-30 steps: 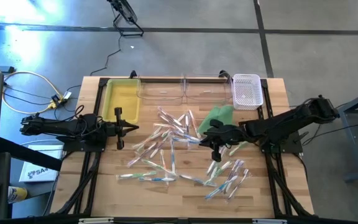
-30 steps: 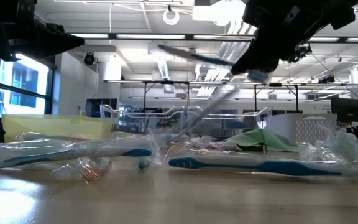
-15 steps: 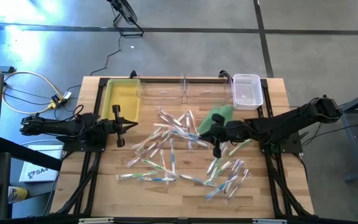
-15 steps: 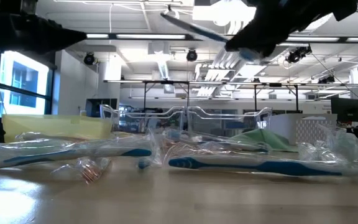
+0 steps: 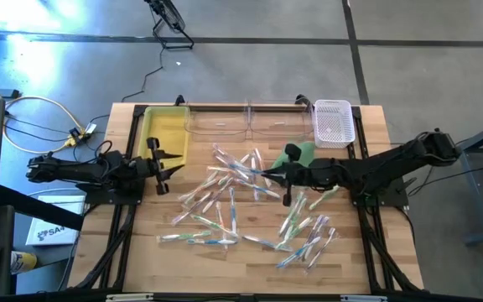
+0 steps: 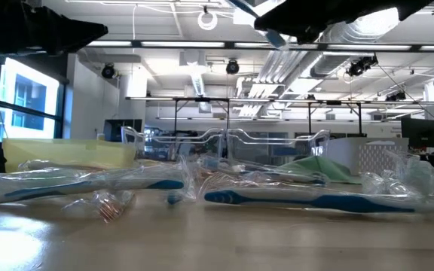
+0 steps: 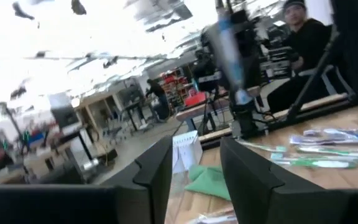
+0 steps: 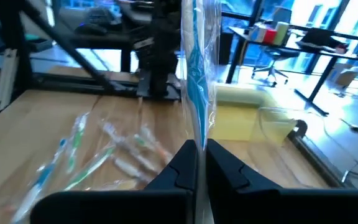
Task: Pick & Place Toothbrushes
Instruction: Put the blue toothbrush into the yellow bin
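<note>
From above, the light wooden slatted table (image 5: 141,252) carries a loose scatter of thin whitish toothbrushes in clear glossy wrappers (image 5: 225,201), spread across its middle. The shallow yellow plastic tray (image 5: 168,134) sits at the far left corner; this tray serves as the landmark. Beside it along the far edge stand two clear plastic bins (image 5: 248,122) and then a white perforated basket (image 5: 334,122). The left gripper (image 5: 161,161) hangs just at the near edge of the yellow tray, its fingers apart and nothing between them. The right gripper (image 5: 287,178) is well to the right of the tray, over the right part of the scatter and beside a flat green cloth (image 5: 302,153).

From table height, two blue-handled wrapped brushes (image 6: 307,199) lie flat in front, the yellow tray low at the left behind them. A wrapped brush (image 6: 266,30) juts from the dark right arm near the ceiling lights, clear of the table.

The left wrist camera shows its two dark fingers (image 7: 157,177) with a plain gap, empty.

The right wrist camera shows its fingers (image 8: 185,165) pinched on a blue wrapped toothbrush (image 8: 194,81) standing upright, the yellow tray beyond it; whether the wrapper alone is gripped is hard to tell.
</note>
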Motion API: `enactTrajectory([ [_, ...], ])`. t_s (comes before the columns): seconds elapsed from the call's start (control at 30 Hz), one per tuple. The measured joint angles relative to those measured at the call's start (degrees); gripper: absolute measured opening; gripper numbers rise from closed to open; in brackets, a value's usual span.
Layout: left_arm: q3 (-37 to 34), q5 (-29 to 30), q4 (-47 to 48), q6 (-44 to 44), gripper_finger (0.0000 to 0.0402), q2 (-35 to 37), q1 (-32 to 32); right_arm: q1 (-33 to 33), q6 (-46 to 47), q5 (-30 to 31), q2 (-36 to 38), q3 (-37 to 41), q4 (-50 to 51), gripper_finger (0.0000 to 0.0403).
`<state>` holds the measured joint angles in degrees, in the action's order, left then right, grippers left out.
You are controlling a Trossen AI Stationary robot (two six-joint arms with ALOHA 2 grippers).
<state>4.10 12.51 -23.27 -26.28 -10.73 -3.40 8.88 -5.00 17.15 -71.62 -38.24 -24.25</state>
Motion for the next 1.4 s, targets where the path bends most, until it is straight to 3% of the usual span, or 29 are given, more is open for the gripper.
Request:
enactTrajectory([
  [0.4, 1.06, -1.51, -12.05, -1.99, 0.0136, -14.64, 0.03, -3.49, -2.82, -2.6, -8.36, 0.0, -14.04, 0.0007],
  [0.73, 16.91, -1.53, -10.94, -4.96, 0.0136, -35.08, 0.05, -4.17, -2.97, -2.6, -12.28, 0.02, -19.65, 0.0007],
  [1.07, 30.84, -2.56, -10.73, 5.08, 0.0136, -49.75, 0.07, -2.27, -9.96, -1.63, -12.19, 0.04, -24.26, 0.0007],
  [1.4, 35.78, -6.87, -11.65, 14.59, 0.0136, -54.08, 0.07, -2.11, -14.13, 1.44, -12.19, 0.04, -24.62, 0.0007],
])
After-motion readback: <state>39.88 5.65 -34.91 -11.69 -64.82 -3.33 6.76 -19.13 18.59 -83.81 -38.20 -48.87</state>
